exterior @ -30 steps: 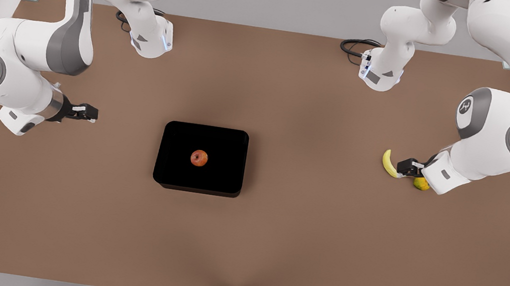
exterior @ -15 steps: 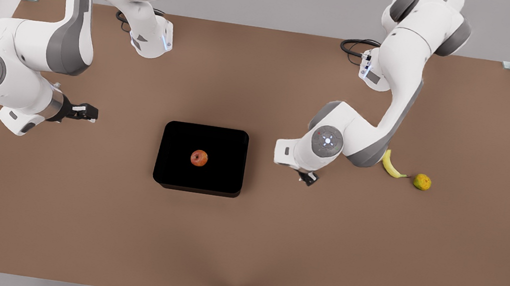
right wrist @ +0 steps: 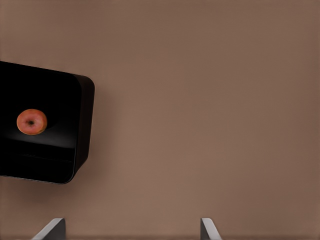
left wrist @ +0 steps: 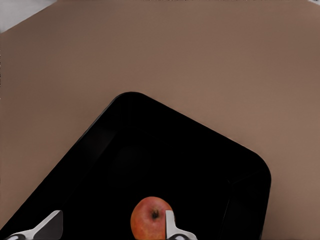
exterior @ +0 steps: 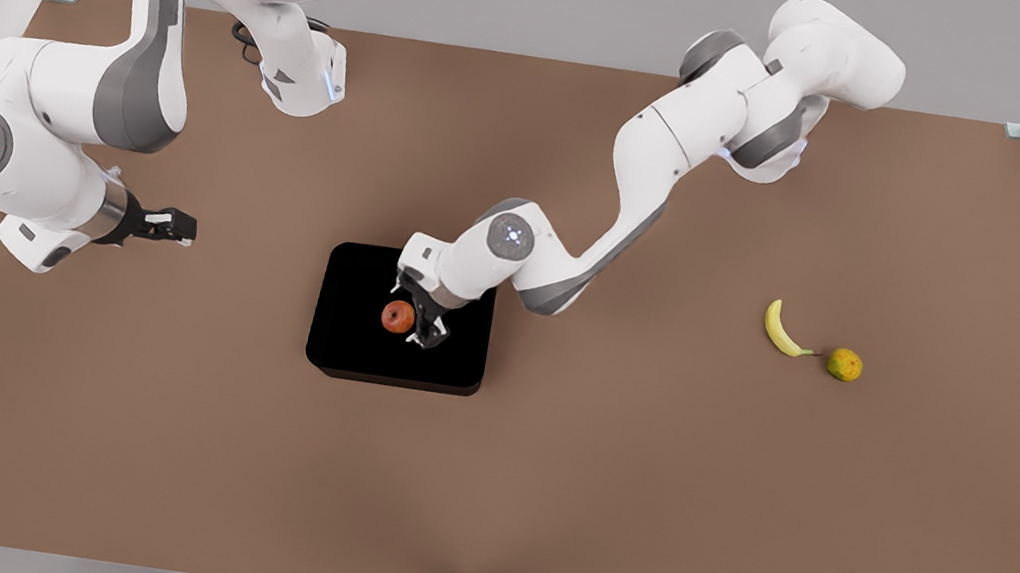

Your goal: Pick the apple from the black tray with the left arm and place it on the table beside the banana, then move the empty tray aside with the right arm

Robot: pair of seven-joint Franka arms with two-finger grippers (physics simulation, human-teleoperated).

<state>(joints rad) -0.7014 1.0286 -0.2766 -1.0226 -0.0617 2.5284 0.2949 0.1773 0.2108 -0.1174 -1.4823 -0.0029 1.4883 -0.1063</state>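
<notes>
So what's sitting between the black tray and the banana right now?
Nothing: bare table separates the black tray from the banana in the front view.

Red-orange apple on glossy black tray, brown table, yellow banana.

the apple, small, round and red-orange with a dark stem dimple facing up, is sitting near the middle of the black tray. the tray, glossy, shallow and rectangular with rounded corners, is lying flat around the centre of the matte brown tabletop. the banana, small, curved and bright yellow with a thin dark stem tip, is lying flat on the tabletop well apart from the tray, toward the front view's right.

in the left wrist view the apple is showing its dimple against the dark tray floor.
</notes>
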